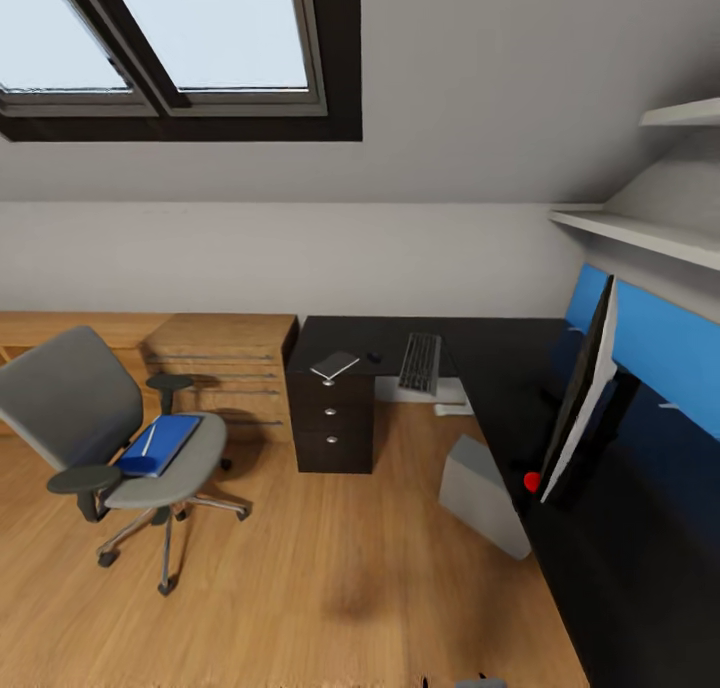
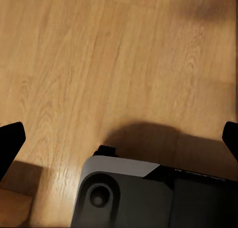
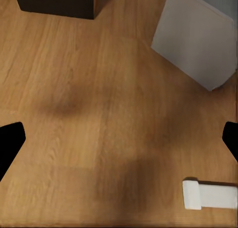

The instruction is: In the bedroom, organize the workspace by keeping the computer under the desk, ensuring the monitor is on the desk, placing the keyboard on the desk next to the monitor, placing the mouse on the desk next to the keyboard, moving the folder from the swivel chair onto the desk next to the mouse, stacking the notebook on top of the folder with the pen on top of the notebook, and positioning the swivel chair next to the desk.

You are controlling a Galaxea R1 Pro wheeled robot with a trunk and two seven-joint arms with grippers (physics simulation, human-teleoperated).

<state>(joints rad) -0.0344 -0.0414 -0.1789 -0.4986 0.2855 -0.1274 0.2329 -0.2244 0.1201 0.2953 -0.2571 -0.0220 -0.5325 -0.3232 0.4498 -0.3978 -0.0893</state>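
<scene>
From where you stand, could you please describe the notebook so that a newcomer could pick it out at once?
Find the black desk under the sloped wall, then its three-drawer unit. The notebook lies on the top above those drawers: small, thin and dark grey, left of the tiny mouse and the wider keyboard.

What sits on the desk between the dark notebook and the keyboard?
In the head view, the small black mouse lies between the notebook and the keyboard.
</scene>
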